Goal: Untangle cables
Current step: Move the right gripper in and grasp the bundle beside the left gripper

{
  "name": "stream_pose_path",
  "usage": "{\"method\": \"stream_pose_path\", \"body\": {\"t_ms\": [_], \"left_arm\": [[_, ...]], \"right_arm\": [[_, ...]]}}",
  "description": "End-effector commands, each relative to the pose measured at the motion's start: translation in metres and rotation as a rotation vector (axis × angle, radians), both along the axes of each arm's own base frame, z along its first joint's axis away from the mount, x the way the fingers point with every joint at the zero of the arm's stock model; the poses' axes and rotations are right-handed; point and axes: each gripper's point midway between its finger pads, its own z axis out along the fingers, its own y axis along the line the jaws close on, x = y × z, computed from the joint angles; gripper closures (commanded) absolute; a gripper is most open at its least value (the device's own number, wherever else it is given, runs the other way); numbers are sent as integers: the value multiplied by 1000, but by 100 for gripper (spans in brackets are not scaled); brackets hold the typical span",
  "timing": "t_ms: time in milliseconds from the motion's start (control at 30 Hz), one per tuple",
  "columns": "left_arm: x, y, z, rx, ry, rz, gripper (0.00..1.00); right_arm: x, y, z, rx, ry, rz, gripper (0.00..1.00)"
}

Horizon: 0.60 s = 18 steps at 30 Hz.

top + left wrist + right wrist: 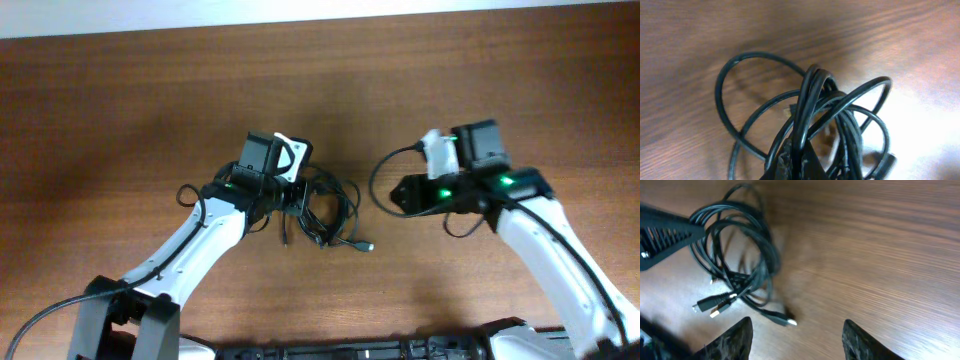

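You're at a lab-style robot station: 2 white robot arms (200,240) at a plain wood-grain table (100,130).

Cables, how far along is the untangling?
Nothing looks separated yet: the cables lie in one knotted bundle. In hand: the left gripper appears to pinch several strands. The right gripper is open, empty and apart from the bundle. Pulling each cord free is left.

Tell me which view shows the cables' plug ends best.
Right wrist: the metal-tipped plug ends of the thin black looped cables lie unobstructed, several distinguishable. Overhead shows them tiny, only one clearly. Left wrist shows mostly close-up loops, with one plug cropped near the bottom edge.
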Motion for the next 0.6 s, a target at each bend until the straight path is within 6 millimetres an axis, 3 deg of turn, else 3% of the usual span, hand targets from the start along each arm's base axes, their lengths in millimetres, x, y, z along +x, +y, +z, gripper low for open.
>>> {"method": "stream_pose_path", "body": {"t_ms": [0,100,167,200,233,300,367,467,567], "left_arm": [[-9,-31,27,-185,8,-116,100],[-10,-41,37,-251,-9,-158,100],[-9,-41,38,-251,-11,-158,100],[-9,-41,38,-251,-11,-158,100],[-9,-41,37,-250,-12,-158,100],[-6,-38,35,-229,-20,-142,100],[3,-27,32,-195,-36,-98,100],[26,13,28,-161,-45,28,100],[32,38,24,-160,-8,113,100]], "right_arm": [[-5,34,-26,13,62,135,43],[-22,58,-64,-20,169,225,51],[-28,63,-75,-33,201,248,74],[-29,64,-77,-36,211,251,91],[-30,63,-78,-37,214,248,96],[-31,55,-78,-67,226,231,96],[-35,34,-75,-121,256,182,96],[-24,-4,-58,-177,232,22,96],[-9,-28,-33,-144,148,-76,96]]}}
